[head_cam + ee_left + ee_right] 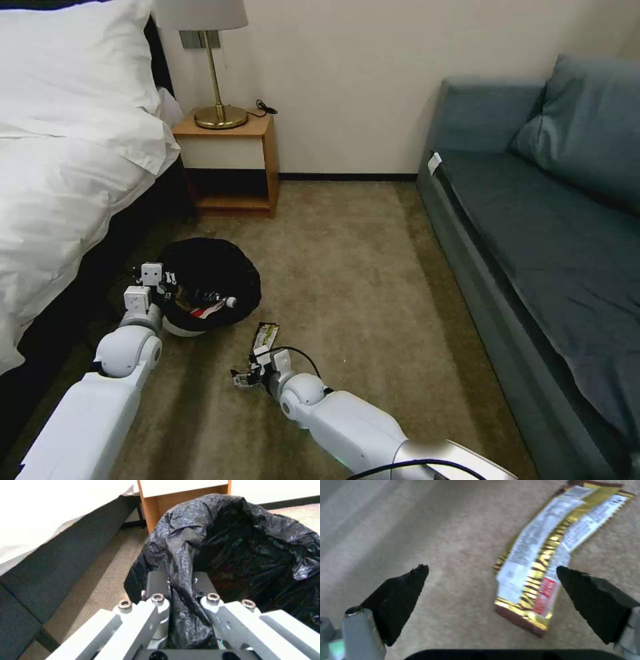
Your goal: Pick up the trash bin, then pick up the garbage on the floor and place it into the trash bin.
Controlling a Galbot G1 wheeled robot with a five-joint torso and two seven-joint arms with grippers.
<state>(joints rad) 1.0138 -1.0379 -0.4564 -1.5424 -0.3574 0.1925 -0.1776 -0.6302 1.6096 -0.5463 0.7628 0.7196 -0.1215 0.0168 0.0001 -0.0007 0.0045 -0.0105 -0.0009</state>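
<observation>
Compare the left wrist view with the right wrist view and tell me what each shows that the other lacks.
Left wrist view alone: the left hand shut on the crinkly black liner at the trash bin rim, with the bed's dark base and the wooden nightstand behind. Right wrist view alone: the right hand, fingers spread open, above the dark-and-gold flat wrapper lying on the floor. Both share the tan carpet.

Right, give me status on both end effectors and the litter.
Left end effector shut on trash bin liner rim. Right end effector open, low over gold wrapper on carpet. Bin holds other litter. Nothing obstructing.
</observation>
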